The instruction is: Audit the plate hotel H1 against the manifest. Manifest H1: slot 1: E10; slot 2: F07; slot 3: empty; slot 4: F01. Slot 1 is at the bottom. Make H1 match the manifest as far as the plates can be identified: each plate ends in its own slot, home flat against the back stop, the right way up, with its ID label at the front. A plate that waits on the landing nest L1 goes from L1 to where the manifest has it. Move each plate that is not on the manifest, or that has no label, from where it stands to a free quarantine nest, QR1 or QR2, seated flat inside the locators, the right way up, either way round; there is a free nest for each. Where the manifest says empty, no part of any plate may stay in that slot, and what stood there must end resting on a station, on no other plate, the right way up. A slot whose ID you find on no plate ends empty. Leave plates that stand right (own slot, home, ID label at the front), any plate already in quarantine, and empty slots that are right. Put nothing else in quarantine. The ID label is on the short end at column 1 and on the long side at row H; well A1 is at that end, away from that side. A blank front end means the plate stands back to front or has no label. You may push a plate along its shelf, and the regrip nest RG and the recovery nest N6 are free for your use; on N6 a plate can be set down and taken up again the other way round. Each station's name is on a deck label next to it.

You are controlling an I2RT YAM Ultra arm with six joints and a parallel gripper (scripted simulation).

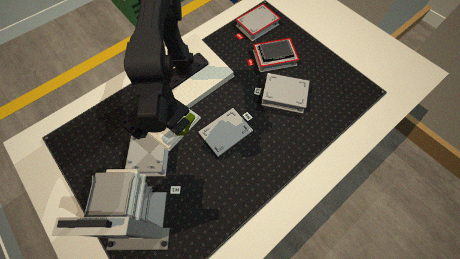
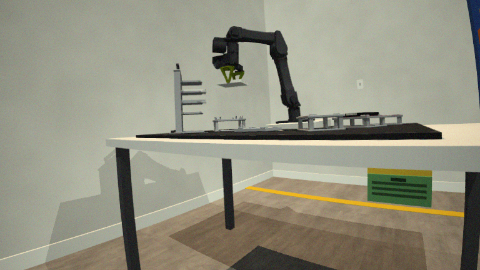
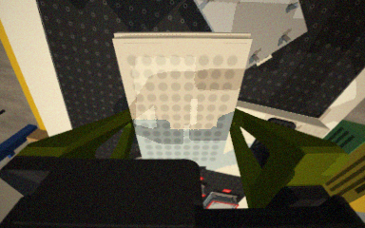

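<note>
My gripper (image 1: 182,123) (image 2: 231,74) (image 3: 182,113) is shut on a white well plate (image 1: 168,138) (image 2: 231,84) (image 3: 185,90), gripping its long sides. It holds the plate flat, high above the deck, at about the height of the top shelf of hotel H1 (image 1: 111,201) (image 2: 177,100) and to the right of it in the exterior view. In the top view the plate hangs over the gap between the RG nest (image 1: 147,157) and the N6 nest (image 1: 225,131). The hotel's shelves are seen edge on; I cannot tell what stands in them.
One red-rimmed quarantine nest (image 1: 257,20) is bare; the other (image 1: 294,60) holds a dark plate (image 1: 276,51). The L1 nest (image 1: 286,92) stands bare beside it. A white block (image 1: 203,83) lies by the arm's base. The hotel's post (image 2: 177,75) rises tall at the deck's left end.
</note>
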